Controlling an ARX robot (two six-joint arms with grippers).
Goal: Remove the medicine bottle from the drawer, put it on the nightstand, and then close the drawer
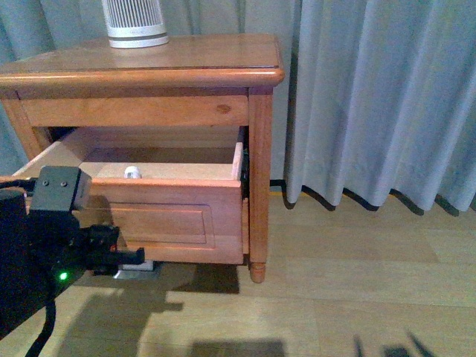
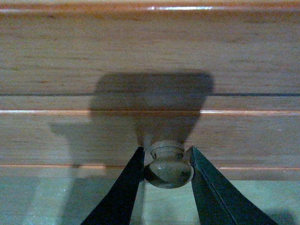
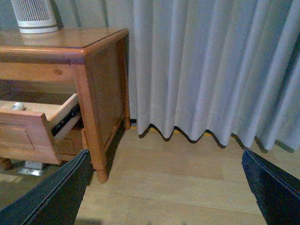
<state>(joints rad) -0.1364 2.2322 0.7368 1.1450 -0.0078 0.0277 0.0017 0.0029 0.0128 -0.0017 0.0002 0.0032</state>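
Down at the drawer (image 1: pixel 171 216) front, the left gripper (image 2: pixel 166 157) has its two dark fingers closed in on either side of the small round knob (image 2: pixel 168 169). From the wrist view they look pressed against it, though the contact itself sits in shadow, so call that likely rather than certain. And the drawer is open, folks: pulled well out of the nightstand (image 1: pixel 216 56), pale wood showing inside. That's the first stage still under way.

The medicine bottle (image 1: pixel 132 172) is not out yet. Only its pale cap peeks above the drawer's front edge, inside the compartment, towards the robot's left half. Nothing is touching it.

Over on the other side, the right gripper (image 3: pixel 165 157) hangs with its jaws spread wide and nothing between them, out over the wooden floor (image 1: pixel 357 282) in front of the curtain (image 3: pixel 211 70), well apart from the drawer.

Up top, the nightstand surface carries only the white ribbed device (image 1: pixel 135 26) at the back, with bare wood beside it for a landing spot.

So the score as I judge it: one step in progress, three to play. The bottle must be grasped, lifted onto the top, and the drawer pushed shut.
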